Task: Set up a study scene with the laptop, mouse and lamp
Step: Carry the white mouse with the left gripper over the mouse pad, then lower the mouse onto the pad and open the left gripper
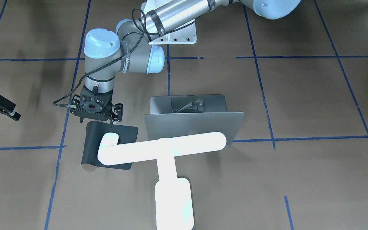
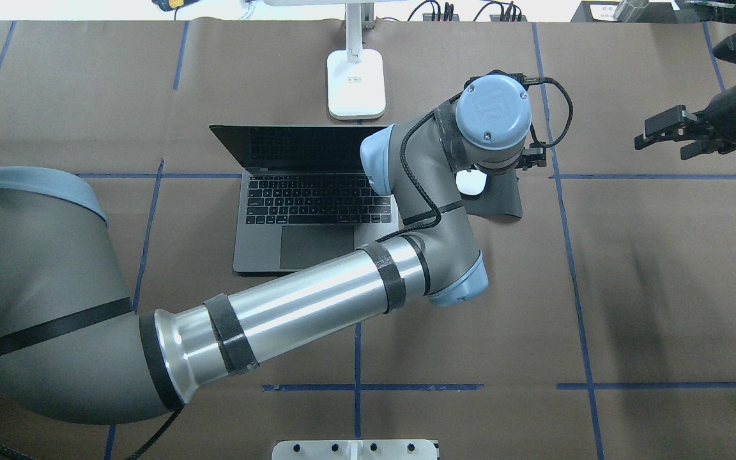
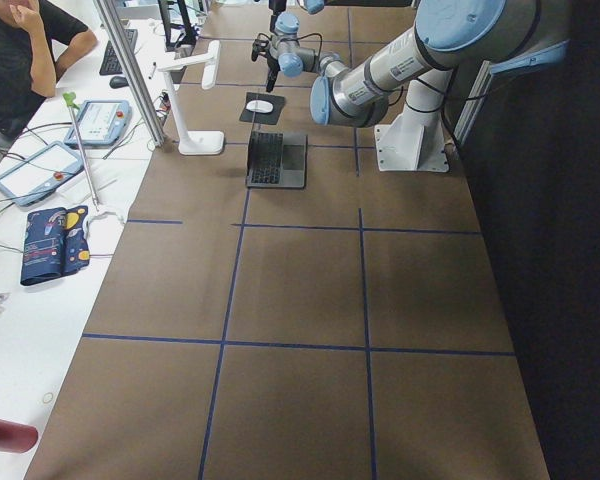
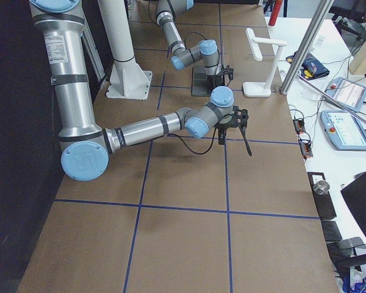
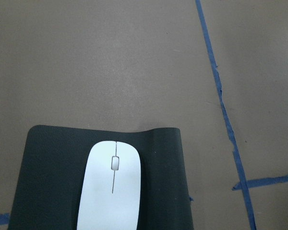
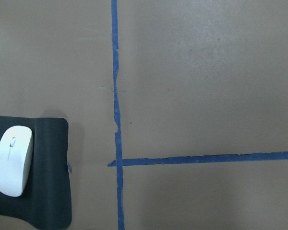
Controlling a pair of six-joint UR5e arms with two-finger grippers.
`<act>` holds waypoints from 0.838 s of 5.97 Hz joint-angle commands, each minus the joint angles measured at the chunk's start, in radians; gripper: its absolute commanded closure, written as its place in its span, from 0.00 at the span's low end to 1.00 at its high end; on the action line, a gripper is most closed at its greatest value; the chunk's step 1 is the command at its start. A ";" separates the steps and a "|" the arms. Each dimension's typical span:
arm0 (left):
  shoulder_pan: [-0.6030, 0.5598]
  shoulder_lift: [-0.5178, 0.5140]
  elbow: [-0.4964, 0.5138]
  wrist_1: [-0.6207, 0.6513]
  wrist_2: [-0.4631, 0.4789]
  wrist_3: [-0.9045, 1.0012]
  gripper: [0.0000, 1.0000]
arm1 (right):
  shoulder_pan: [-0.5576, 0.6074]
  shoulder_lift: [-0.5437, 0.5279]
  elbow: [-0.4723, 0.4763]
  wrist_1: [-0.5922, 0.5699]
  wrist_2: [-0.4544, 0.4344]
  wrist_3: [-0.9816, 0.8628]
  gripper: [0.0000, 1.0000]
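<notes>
The laptop [image 2: 307, 211] stands open at mid table, its lid [image 1: 193, 126] toward the lamp. The white mouse [image 5: 110, 191] lies on a black mat [image 5: 48, 182] to the laptop's right in the overhead view [image 2: 472, 183]. My left gripper [image 1: 96, 123] hangs well above the mat with its thin fingers apart and empty; no fingers show in its wrist view. The white lamp [image 1: 168, 148] stands behind the laptop, its base [image 2: 355, 83] on the table. My right gripper [image 2: 662, 147] is open and empty, well off to the mat's right.
The white bolted pedestal [image 2: 355, 449] is at the robot's edge. My left arm's forearm [image 2: 291, 313] crosses in front of the laptop. A side desk with tablets [image 3: 50, 170] and a seated person [image 3: 20, 50] lies beyond the lamp.
</notes>
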 commanded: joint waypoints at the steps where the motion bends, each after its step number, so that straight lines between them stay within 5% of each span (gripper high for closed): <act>1: 0.000 0.306 -0.545 0.258 -0.066 -0.001 0.00 | 0.002 -0.003 -0.001 0.000 0.000 -0.001 0.00; 3: -0.005 0.502 -0.827 0.375 -0.147 0.005 0.00 | 0.009 -0.011 0.002 0.000 0.003 -0.001 0.00; 5: -0.023 0.802 -1.168 0.400 -0.170 0.011 0.00 | 0.021 -0.043 0.023 0.000 0.003 -0.001 0.00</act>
